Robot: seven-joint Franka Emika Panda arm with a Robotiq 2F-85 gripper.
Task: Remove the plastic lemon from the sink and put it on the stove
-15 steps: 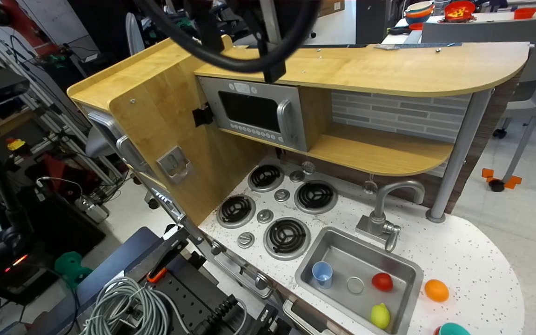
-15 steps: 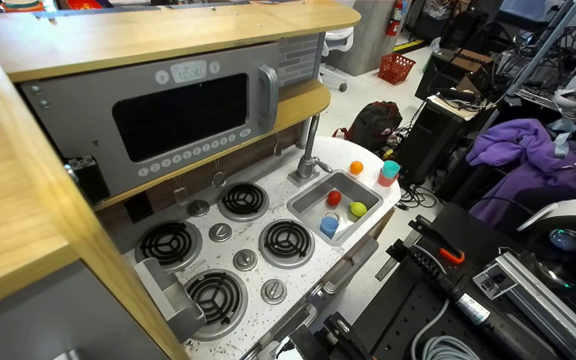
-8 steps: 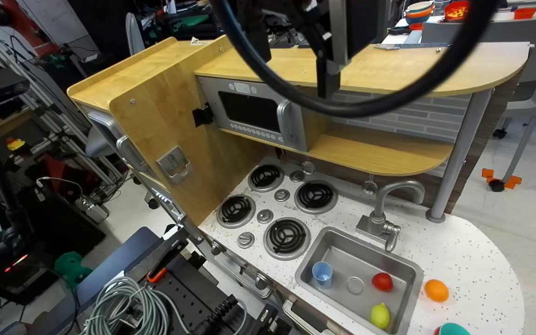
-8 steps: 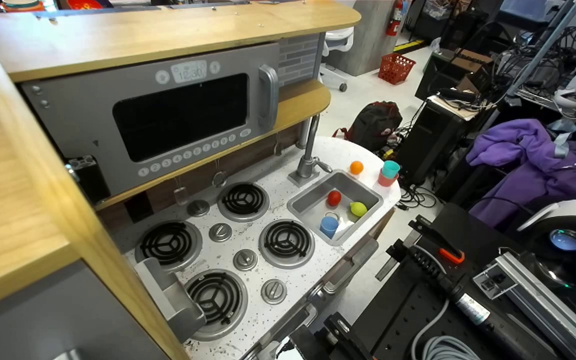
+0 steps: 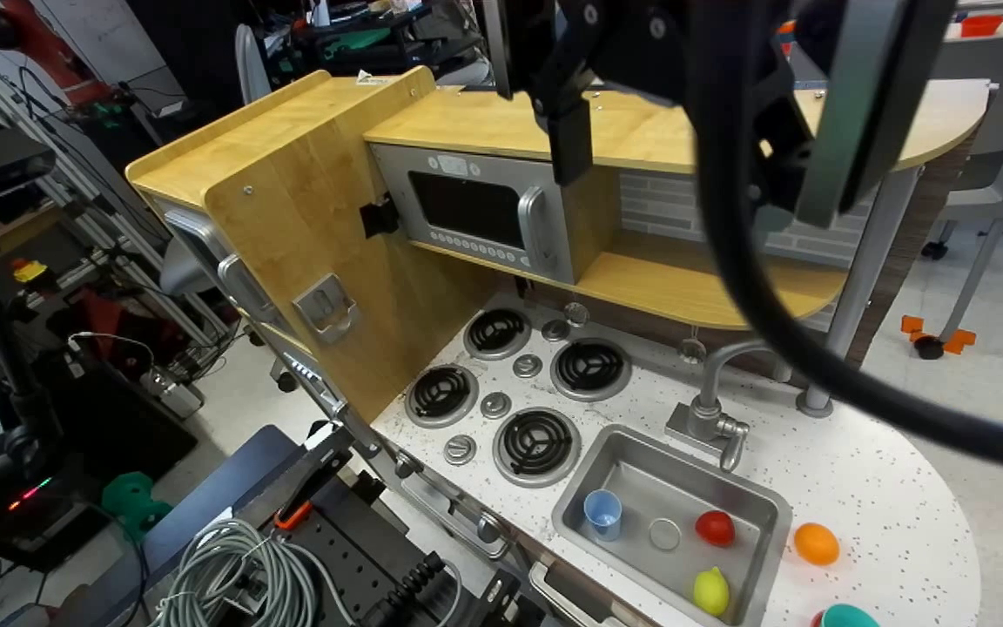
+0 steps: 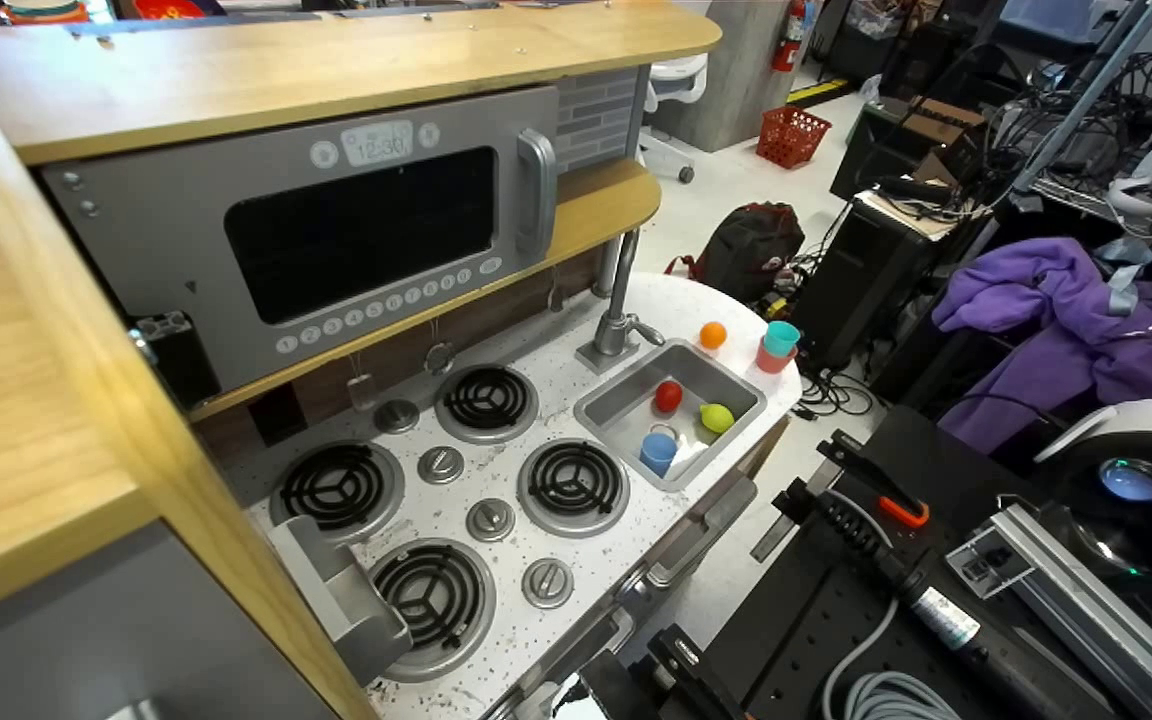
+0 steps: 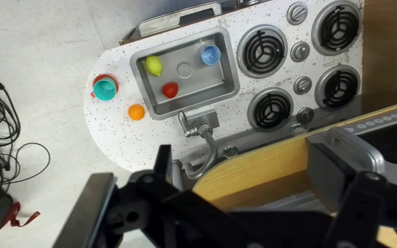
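Inside sink [image 7: 198, 81], lemon [image 7: 154, 65] near edge [image 7: 141, 78], fingers [image 5: 570, 144] apart

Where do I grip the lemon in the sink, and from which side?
Best from above, around the fat middle of the lemon, the gripper to close across its long axis. It lies on its side, nub roughly towards the faucet, nothing over it. The sink wall close beside it would likely crowd a sideways approach.
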